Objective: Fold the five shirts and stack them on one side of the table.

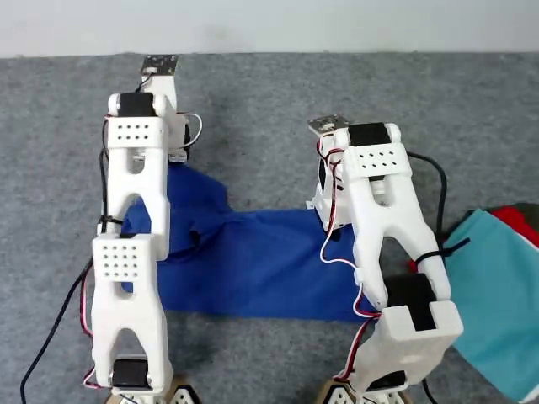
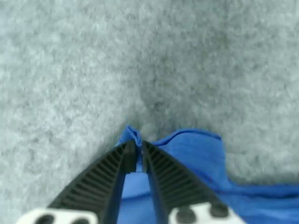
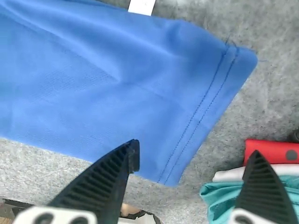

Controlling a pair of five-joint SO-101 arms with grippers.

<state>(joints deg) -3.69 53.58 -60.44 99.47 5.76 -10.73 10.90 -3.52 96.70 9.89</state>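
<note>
A blue shirt (image 1: 253, 261) lies spread on the grey carpet between the two arms, bunched up at its left end. In the left wrist view my left gripper (image 2: 138, 148) is shut on a corner of the blue shirt (image 2: 196, 149), and a small tip of cloth pokes out past the fingertips. My right gripper (image 3: 195, 158) is open and hovers just over the stitched hem end of the blue shirt (image 3: 93, 70), with nothing between its fingers. In the high view both grippers sit under their own arms, the left arm (image 1: 135, 185) and the right arm (image 1: 379, 194).
A pile of other shirts lies at the right edge: a teal shirt (image 1: 497, 295) with a red shirt (image 1: 515, 220) behind it. The right wrist view shows the red shirt (image 3: 271, 151), a white one (image 3: 229, 175) and the teal shirt (image 3: 219, 200). Bare carpet stretches beyond the arms.
</note>
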